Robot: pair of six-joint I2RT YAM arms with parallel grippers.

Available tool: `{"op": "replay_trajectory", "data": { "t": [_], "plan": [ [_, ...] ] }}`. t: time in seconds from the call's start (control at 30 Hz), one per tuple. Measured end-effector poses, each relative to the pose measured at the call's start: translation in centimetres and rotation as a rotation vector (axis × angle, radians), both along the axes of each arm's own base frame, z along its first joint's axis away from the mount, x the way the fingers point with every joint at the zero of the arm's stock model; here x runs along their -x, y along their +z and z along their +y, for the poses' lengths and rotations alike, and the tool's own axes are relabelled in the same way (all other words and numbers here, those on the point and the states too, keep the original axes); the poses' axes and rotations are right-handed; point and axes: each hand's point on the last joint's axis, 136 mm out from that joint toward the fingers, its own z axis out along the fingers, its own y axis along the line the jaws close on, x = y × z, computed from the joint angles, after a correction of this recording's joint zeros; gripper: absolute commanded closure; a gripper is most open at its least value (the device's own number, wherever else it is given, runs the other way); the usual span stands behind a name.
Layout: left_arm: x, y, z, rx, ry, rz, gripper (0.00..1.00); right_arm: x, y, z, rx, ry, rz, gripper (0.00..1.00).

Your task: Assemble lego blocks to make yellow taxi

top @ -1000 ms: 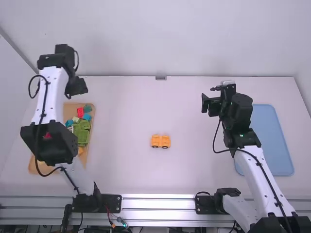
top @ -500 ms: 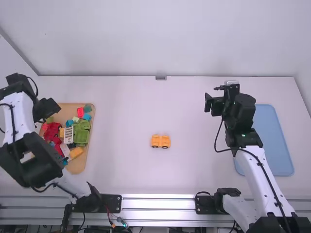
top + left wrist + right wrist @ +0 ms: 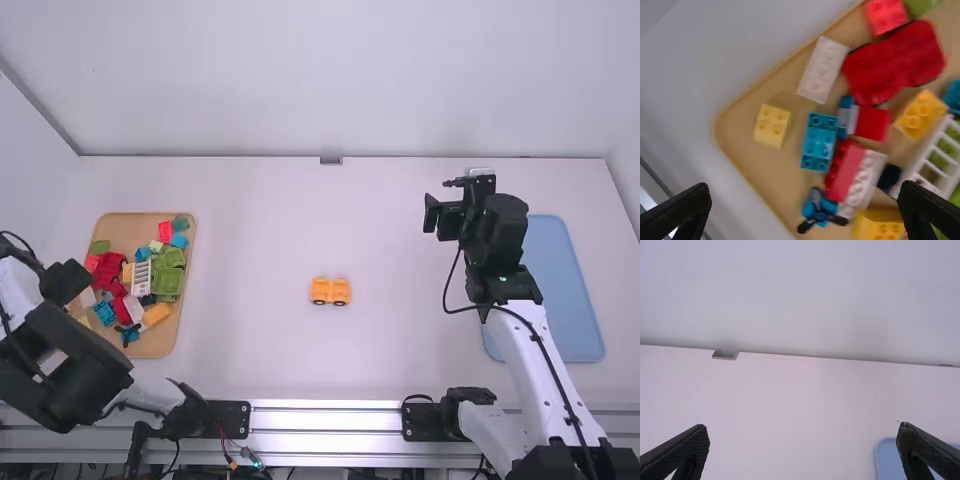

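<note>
White table [image 3: 260, 230] | left pincer [image 3: 65, 283] spread, arm [image 3: 18, 290] bent | right pincer [image 3: 442, 214] spread, arm [image 3: 535, 355] outstretched

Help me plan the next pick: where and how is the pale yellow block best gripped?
Probably by its long sides, from straight above: the pale yellow block sits studs up, slightly longer than wide, with bare tray between it and the teal block.

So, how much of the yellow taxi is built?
A yellow-orange base with wheels looks done, mid-table. Nothing's in hand: the left hand is open near the tray of bricks, and the right hand is open and empty. The top seems left to build, maybe using that yellow brick.
</note>
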Motion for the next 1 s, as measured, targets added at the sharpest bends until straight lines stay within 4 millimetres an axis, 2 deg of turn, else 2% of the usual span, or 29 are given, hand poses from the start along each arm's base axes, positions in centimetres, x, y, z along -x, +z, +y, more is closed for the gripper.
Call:
{"op": "replay_trajectory", "data": {
  "t": [0.13, 0.2, 0.27, 0.4, 0.5, 0.6, 0.83, 0.93, 1.0],
  "plan": [
    [2.4, -2.5, 1.1, 0.022, -0.013, 0.044, 0.01, 0.0, 0.1, 0.0, 0.000, 0.000, -0.003, 0.02],
    [2.6, -3.1, 1.7, 0.021, -0.007, 0.044, 0.00, 0.0, 0.1, 0.0, -0.002, 0.000, -0.003, 0.01],
    [2.4, -3.7, 2.2, 0.026, -0.014, 0.028, 0.08, 0.0, 0.1, 0.0, -0.002, 0.000, -0.002, 0.01],
    [1.0, -4.7, 2.3, 0.050, -0.063, -0.049, 0.03, 0.0, 0.1, 0.0, -0.002, 0.000, -0.003, 0.02],
    [0.0, -5.0, 2.5, 0.052, -0.084, -0.085, 0.08, 0.0, 0.0, 0.0, -0.001, 0.001, -0.001, 0.01],
    [-0.1, -5.8, 2.2, 0.076, -0.091, -0.080, 0.23, 0.0, 0.0, 0.0, 0.000, 0.001, 0.001, 0.01],
    [-0.2, -7.3, 2.3, 0.103, -0.082, -0.077, 0.28, 0.0, 0.0, 0.0, -0.002, 0.000, 0.001, 0.01],
    [-0.3, -7.8, 2.4, 0.110, -0.081, -0.074, 0.35, 0.0, 0.0, 0.0, -0.001, 0.001, 0.001, 0.02],
    [-0.2, -8.4, 2.2, 0.124, -0.084, -0.067, 0.34, 0.0, 0.0, 0.0, -0.002, 0.000, 0.002, 0.01]
  ]
}}
